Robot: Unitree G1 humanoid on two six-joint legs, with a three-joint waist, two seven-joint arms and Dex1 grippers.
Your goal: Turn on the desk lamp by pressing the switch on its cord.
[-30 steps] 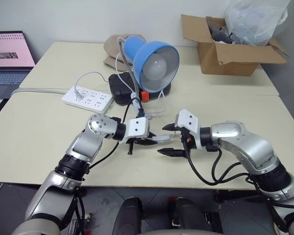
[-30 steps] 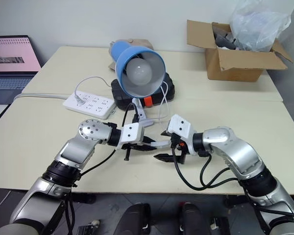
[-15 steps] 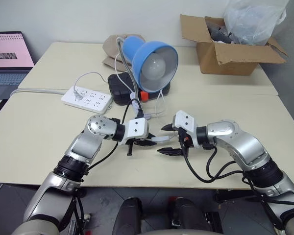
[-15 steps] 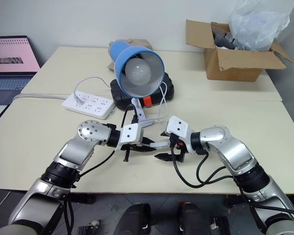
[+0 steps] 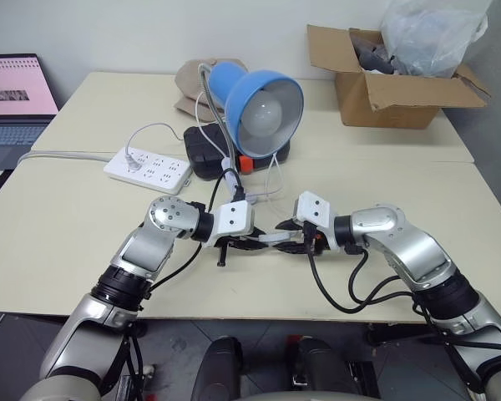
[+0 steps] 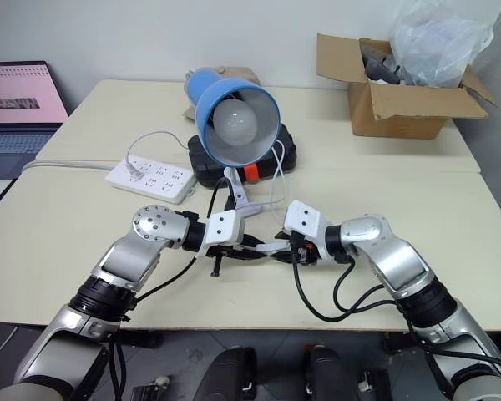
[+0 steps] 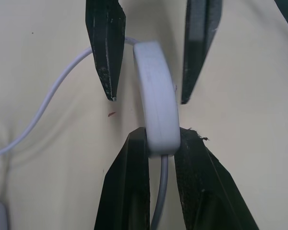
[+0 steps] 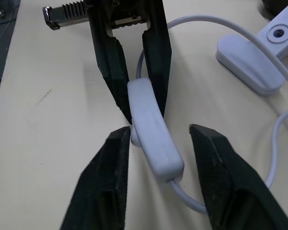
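The desk lamp [image 5: 263, 104] stands at the table's middle back, its blue shade facing me and the white bulb unlit. Its white clip base [image 8: 249, 64] rests on the table. The thin white cord [image 7: 53, 96] loops forward to the switch [image 7: 156, 105], a white oblong held just above the tabletop. My left gripper [image 7: 162, 135] is shut on one end of the switch. My right gripper [image 8: 159, 130] straddles the other end from the opposite side, jaws narrowed. Neither finger touches the switch yet and a small gap is left at each side.
A white power strip [image 5: 149, 170] lies at the back left, a black case [image 5: 204, 150] behind the clip base. A cardboard box [image 5: 392, 75] with a plastic bag sits at the back right. A laptop [image 5: 12, 100] is at the far left.
The right gripper's fingers have drawn in from wide open to a narrow stance around the switch. The left gripper keeps its hold and has not moved.
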